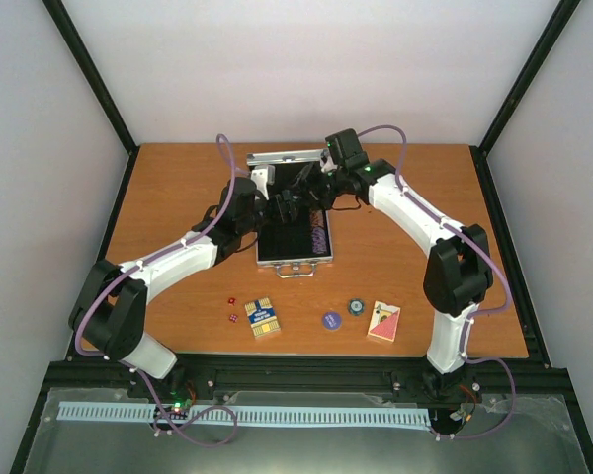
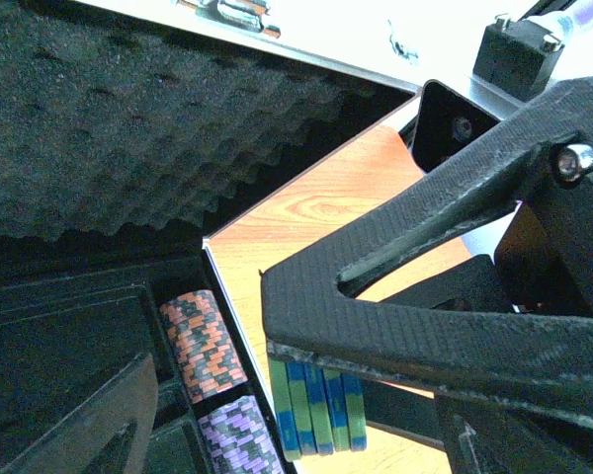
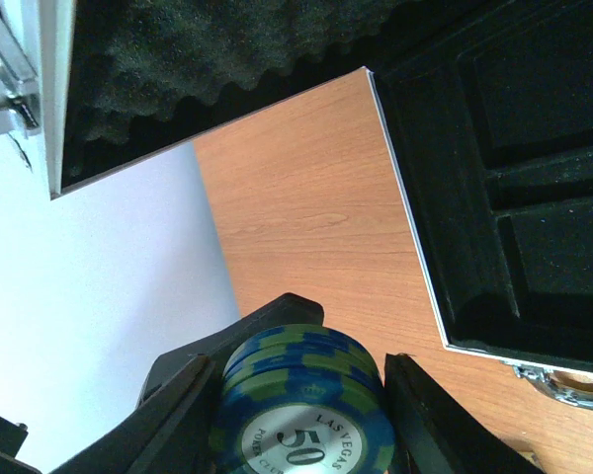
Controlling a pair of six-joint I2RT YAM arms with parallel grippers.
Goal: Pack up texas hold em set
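Observation:
The silver case (image 1: 295, 263) lies open mid-table, its foam-lined lid (image 1: 287, 158) raised at the back. Inside its black tray an orange-black chip stack (image 2: 203, 341) and a purple chip stack (image 2: 235, 439) sit in slots. My right gripper (image 3: 296, 380) hovers high above the open case, shut on a stack of blue-green chips (image 3: 301, 415). The same stack (image 2: 316, 410) shows edge-on under the right finger in the left wrist view. My left gripper (image 2: 277, 434) is right next to it, its fingers wide apart and open. Both grippers (image 1: 301, 197) meet above the case.
On the wood near the front lie a blue-yellow card deck (image 1: 262, 317), two tiny red dice (image 1: 231, 308), a blue disc (image 1: 330, 319), a single dark chip (image 1: 356, 306) and a red card deck (image 1: 383, 321).

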